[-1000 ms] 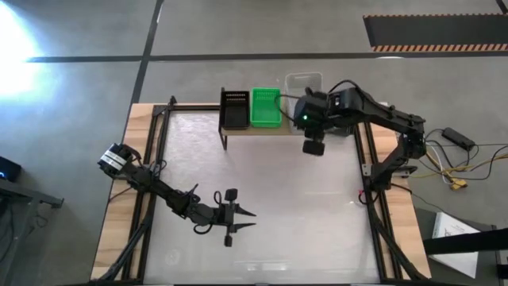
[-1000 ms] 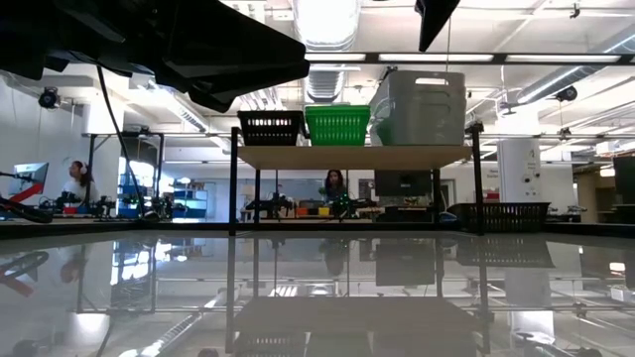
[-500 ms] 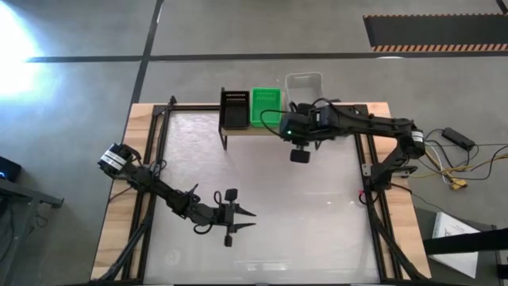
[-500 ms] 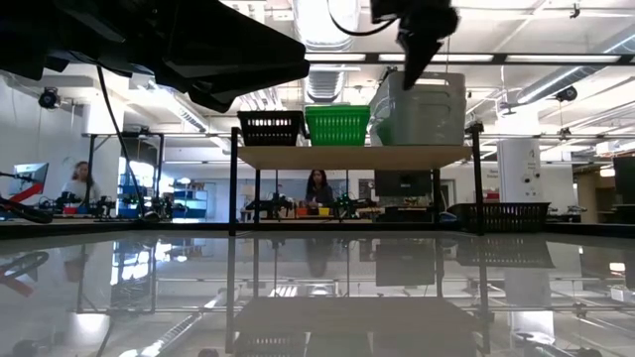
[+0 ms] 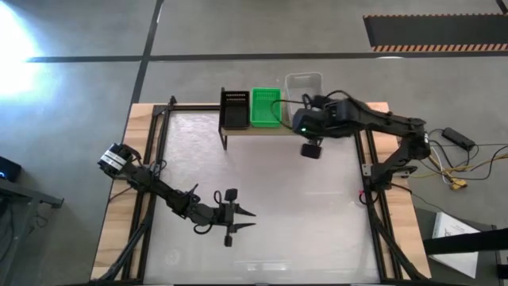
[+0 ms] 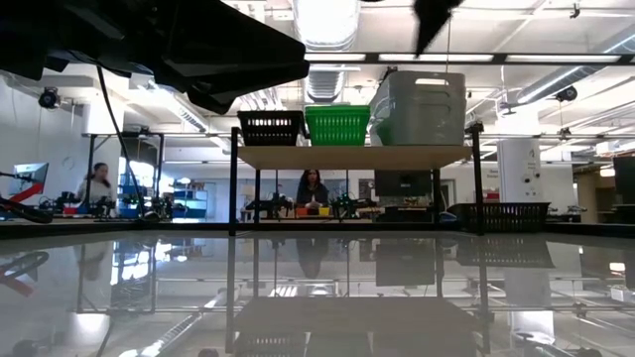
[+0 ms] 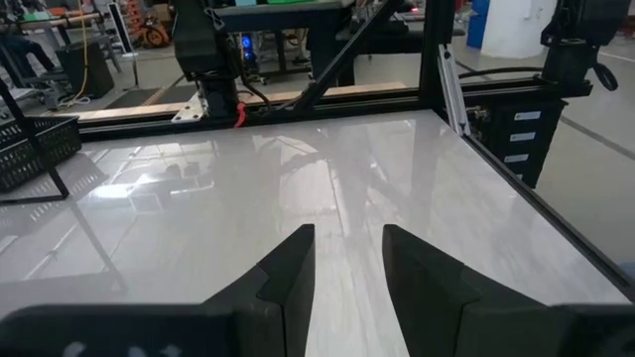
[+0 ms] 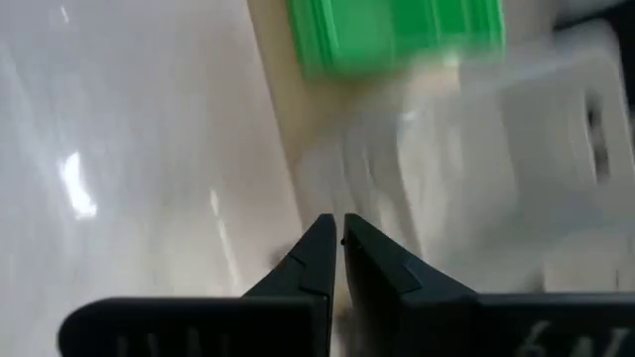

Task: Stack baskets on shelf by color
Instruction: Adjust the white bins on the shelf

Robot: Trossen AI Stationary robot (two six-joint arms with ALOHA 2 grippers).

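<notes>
The shelf (image 5: 262, 129) stands at the far edge of the bench (image 5: 262, 199), its light wood top raised on thin black legs so that the baskets sit clear of the glossy working surface. Three colour positions are occupied on it, side by side in a row: a black slotted basket (image 5: 235, 108) at one end, a bright green basket (image 5: 265, 107) in the middle touching it, and a translucent white basket (image 5: 302, 84) at the other end. In the low view the white basket (image 6: 418, 107) stands visibly taller than the green basket (image 6: 337, 124) and the black basket (image 6: 269, 127), which suggests a nested stack, though the number of units in it cannot be told. A further black basket (image 6: 494, 216) shows at bench height beyond the shelf legs; whether it lies on the bench cannot be told. The right gripper (image 5: 310, 148) is positioned just in front of the shelf's white end, above the bench; its jaws are closed together, tip against tip, and hold nothing, having just closed. The left gripper (image 5: 238, 219) waits over the near part of the bench, well apart from the shelf, its jaws partly open and empty, clear of the right arm's working zone. Judged from this layout, sorting by colour appears incomplete.
</notes>
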